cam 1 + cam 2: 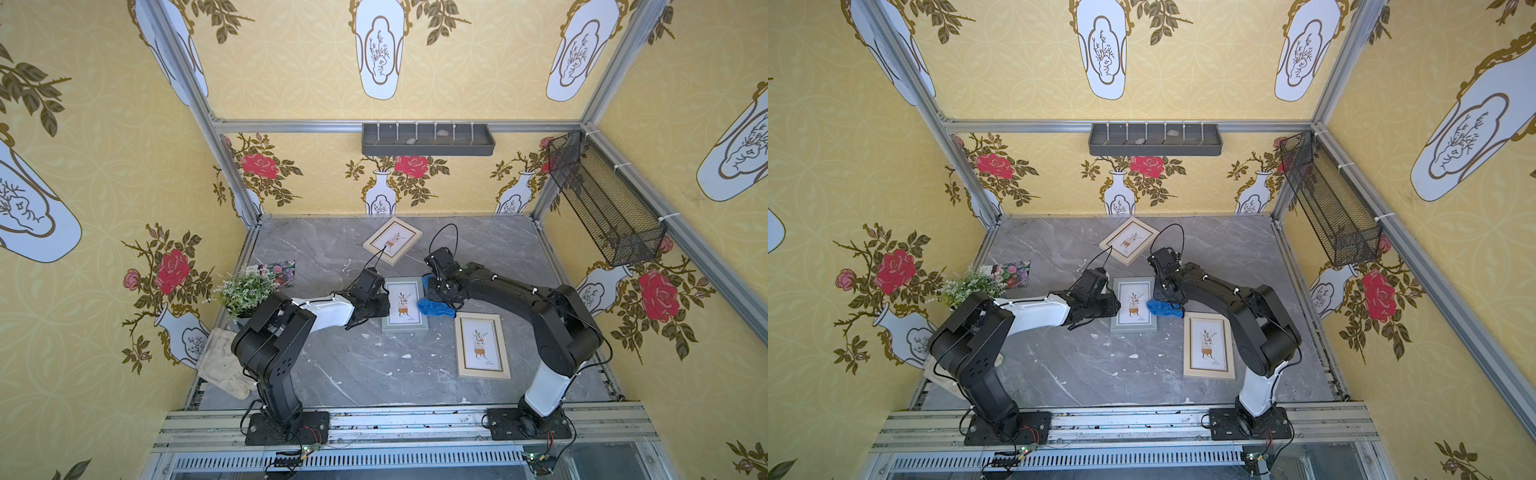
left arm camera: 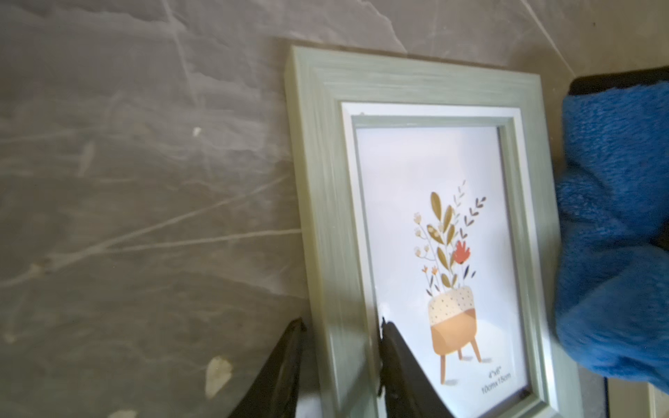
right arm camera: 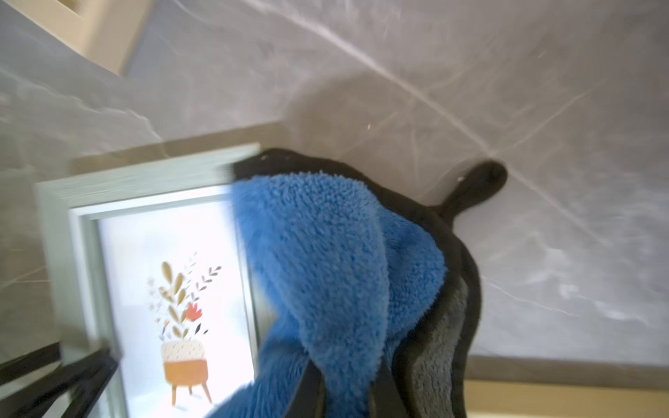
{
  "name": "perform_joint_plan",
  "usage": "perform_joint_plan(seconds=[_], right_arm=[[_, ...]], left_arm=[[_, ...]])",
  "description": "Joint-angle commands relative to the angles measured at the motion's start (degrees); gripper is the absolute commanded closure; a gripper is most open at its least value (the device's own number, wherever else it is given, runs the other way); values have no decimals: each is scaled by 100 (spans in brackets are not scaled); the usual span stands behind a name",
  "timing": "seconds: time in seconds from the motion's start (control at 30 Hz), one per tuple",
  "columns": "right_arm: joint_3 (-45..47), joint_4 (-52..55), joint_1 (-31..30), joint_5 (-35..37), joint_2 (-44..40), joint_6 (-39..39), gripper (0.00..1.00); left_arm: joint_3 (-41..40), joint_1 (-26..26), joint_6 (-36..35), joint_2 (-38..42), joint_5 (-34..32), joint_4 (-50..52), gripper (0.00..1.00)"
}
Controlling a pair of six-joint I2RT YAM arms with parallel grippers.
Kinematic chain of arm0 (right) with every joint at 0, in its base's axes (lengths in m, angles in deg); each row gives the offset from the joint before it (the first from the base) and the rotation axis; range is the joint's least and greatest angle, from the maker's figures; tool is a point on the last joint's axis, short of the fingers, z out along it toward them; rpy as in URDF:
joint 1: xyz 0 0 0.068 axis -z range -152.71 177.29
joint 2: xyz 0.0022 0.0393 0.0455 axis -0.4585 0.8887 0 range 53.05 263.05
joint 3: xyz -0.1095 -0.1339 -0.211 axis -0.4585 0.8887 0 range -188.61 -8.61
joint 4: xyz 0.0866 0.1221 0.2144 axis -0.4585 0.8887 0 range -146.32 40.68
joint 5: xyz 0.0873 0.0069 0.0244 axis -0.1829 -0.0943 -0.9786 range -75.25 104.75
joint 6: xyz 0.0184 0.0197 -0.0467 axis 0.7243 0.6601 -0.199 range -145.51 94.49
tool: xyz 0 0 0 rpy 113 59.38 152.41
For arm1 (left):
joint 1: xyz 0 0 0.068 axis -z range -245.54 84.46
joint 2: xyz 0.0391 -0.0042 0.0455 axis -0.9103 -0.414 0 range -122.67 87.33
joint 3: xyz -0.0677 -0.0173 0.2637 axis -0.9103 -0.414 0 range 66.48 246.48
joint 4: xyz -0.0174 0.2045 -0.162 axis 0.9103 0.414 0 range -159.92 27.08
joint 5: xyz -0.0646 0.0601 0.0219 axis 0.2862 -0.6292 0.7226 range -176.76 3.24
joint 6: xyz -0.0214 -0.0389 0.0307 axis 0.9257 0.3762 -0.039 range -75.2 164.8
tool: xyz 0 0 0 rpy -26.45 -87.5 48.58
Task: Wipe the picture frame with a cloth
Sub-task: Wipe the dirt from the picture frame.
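Cloth meets frame: the plush blue cloth [image 3: 325, 253] hung bunched from the right gripper [image 3: 344, 394], whose two fingers were pinched tight on a fold of it. Below those fingertips it draped over one long rail and a corner of the grey-green picture frame [image 3: 144, 173]. Its small black loop [image 3: 478, 184] trailed onto the table just beyond them.

In both top views the cloth [image 1: 434, 307] [image 1: 1163, 308] overlapped the edge of the picture frame [image 1: 405, 305] [image 1: 1133, 305] on the right gripper's side. The frame lay flat, glass up, between the two grippers.

At the opposite long rail the left gripper [image 2: 342, 372] stood with one finger outside the rail and one on the glass side, both close against the wood. Whether they actually clamped it could not be told. Across the glass from those fingers sat the cloth [image 2: 615, 217].

Outward from the right fingers, a pale wooden frame [image 1: 482, 347] lay just beside the cloth. A second wooden frame [image 1: 392, 240] lay beyond both grippers' tips on the grey marbled table [image 1: 353, 374]. Behind the left arm stood a small potted plant [image 1: 245, 291] and an off-white glove [image 1: 220, 365].
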Motion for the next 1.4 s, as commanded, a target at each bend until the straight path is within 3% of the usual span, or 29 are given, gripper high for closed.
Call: perform_joint_plan(seconds=[0.0, 0.3, 0.57, 0.8, 1.1, 1.37], right_arm=[[-183, -137, -254, 119, -219, -295, 93], [-448, -348, -647, -540, 789, -16, 94], [-183, -360, -36, -410, 507, -108, 93], [-1211, -430, -309, -606, 1096, -296, 92], [-2158, -434, -216, -1236, 2458, -109, 94], [-1653, -465, 10, -987, 1977, -153, 93]], left_arm=[[-128, -59, 13, -51, -241, 794, 61], [-293, -92, 30, 94, -320, 793, 61], [-548, -96, 332, 109, -364, 790, 61], [-793, -78, 513, 256, -421, 617, 63], [-905, -46, 766, 235, -506, 556, 67], [-974, -36, 892, 153, -531, 614, 66]])
